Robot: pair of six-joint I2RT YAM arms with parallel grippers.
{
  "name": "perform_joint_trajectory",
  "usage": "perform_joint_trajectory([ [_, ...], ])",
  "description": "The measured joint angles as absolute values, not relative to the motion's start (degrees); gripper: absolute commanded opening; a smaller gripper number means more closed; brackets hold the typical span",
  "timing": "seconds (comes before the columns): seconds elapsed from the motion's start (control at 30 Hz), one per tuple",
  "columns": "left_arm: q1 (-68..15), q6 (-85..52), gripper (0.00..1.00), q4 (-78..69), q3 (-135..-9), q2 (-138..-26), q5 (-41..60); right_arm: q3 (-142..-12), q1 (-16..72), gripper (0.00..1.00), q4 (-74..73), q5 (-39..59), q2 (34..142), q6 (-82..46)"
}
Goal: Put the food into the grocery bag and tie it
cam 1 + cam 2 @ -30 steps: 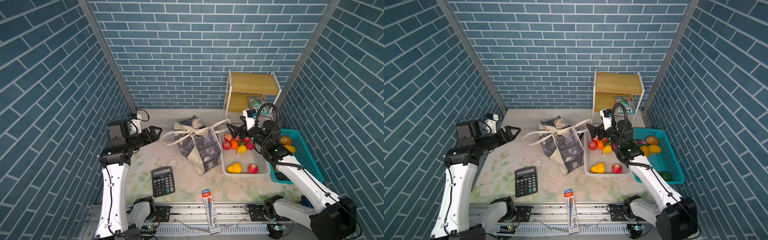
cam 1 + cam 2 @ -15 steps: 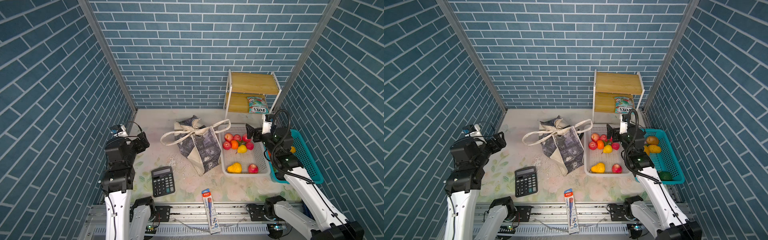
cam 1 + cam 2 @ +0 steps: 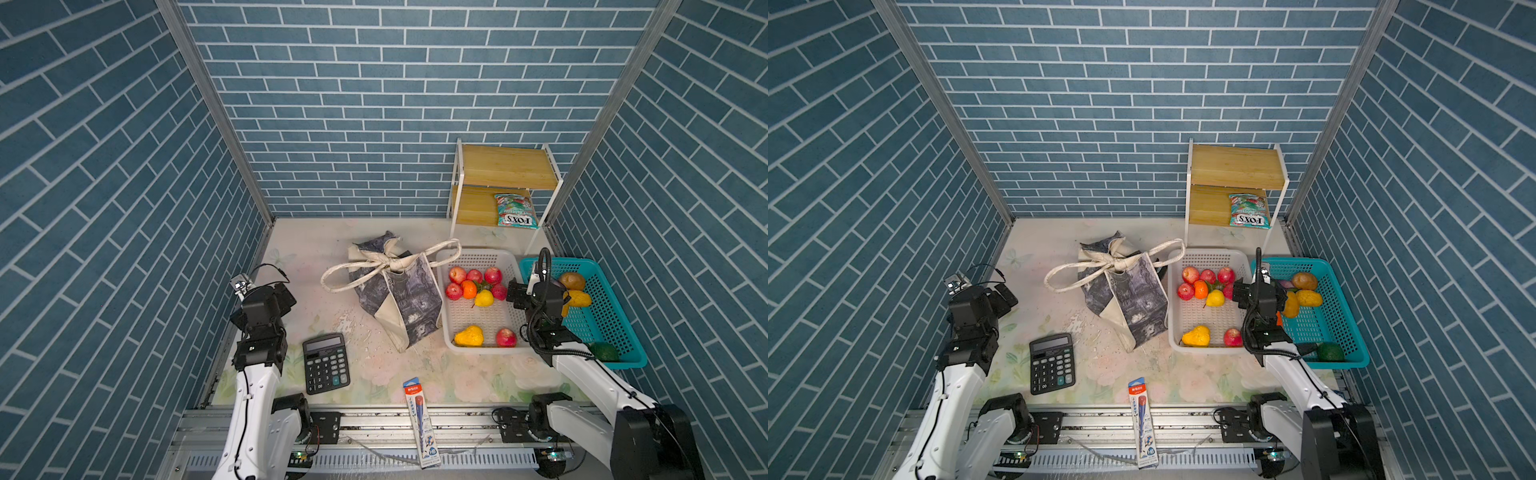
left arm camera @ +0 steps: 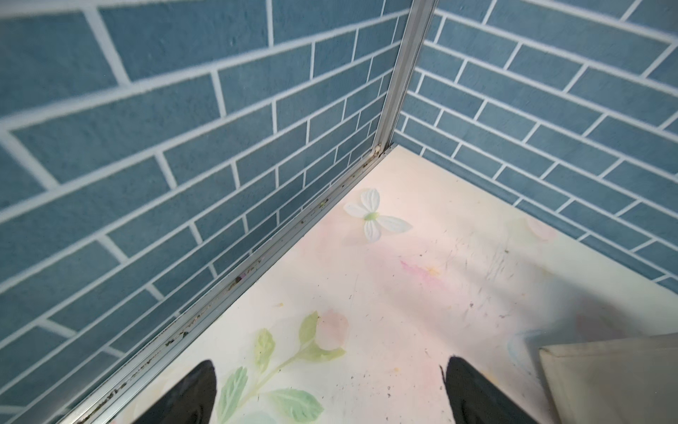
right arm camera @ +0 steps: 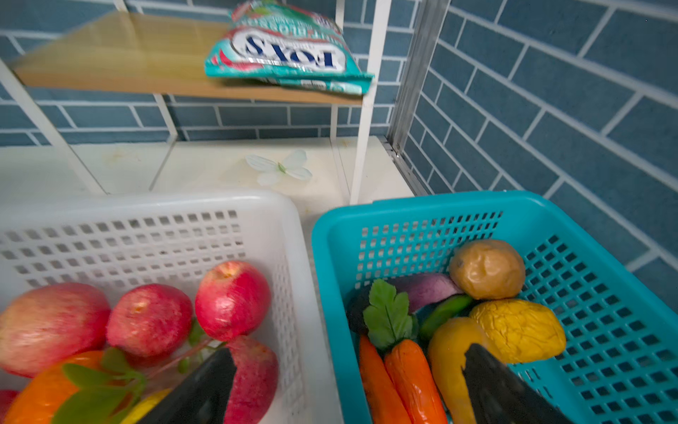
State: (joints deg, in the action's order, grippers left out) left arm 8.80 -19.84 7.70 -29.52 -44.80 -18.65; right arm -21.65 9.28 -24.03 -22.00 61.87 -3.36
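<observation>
Cream straps (image 3: 390, 262) sit knotted over the mouth of the grocery bag (image 3: 395, 299), slumped mid-surface just beside the white basket (image 3: 478, 255). Both arms have drawn back from it within the last second: the left claw (image 4: 330, 389) by the side wall (image 4: 146, 183), the right claw (image 5: 348, 385) over the white and teal basket (image 5: 403, 213) rims. Each is spread wide and empty. The tie looks done — what the bag holds is hidden.

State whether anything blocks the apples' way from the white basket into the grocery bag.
Yes: the strap handles are knotted over the mouth of the grocery bag, seemingly closing it. Nothing else lies between bag and white basket.
</observation>
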Motion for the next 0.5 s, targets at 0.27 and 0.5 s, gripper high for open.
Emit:
perform_joint_trajectory([
  [0.27, 1.9, -16.0, 1.0, -4.8, -23.3, -54.6, -24.5, -18.8, 6.2, 0.99, -41.5, -22.0, 73.6, -2.4],
  [0.5, 1.6, -14.3, 1.0, -19.7, -15.4, -60.2, -23.0, -18.3, 0.7, 0.98, -56.4, -16.4, 81.5, -3.2],
])
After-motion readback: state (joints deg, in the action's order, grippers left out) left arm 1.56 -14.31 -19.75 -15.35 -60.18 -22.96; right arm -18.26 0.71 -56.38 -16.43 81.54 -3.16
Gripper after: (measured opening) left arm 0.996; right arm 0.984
